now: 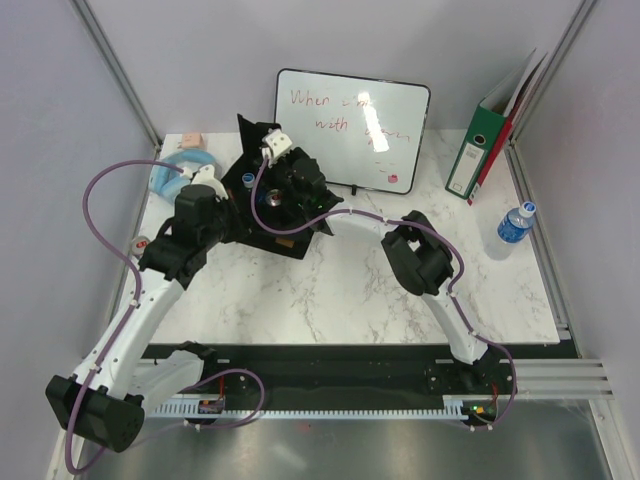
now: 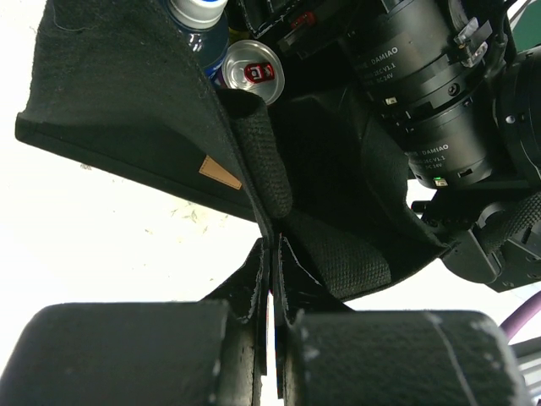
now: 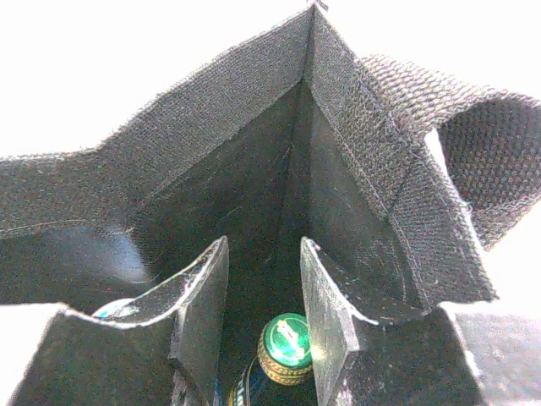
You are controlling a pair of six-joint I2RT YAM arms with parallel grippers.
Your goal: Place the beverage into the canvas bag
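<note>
The black canvas bag [image 1: 262, 222] stands open at the back left of the table, its tan label [image 2: 220, 172] in the left wrist view. My left gripper [image 2: 272, 245] is shut on the bag's rim beside a handle [image 2: 264, 156]. My right gripper [image 3: 264, 245] reaches down inside the bag [image 3: 211, 161] with its jaws apart. A green-capped beverage bottle [image 3: 286, 347] stands upright between its fingers, close to the right one. In the top view the right gripper [image 1: 290, 190] is over the bag's mouth and the left gripper [image 1: 228, 190] is at its left edge.
Inside the bag also sit a can with a red tab [image 2: 254, 72] and a white-capped bottle [image 2: 196, 13]. A water bottle [image 1: 514, 224] stands at the table's right edge. A whiteboard [image 1: 352, 128] and a green binder [image 1: 480, 150] stand behind.
</note>
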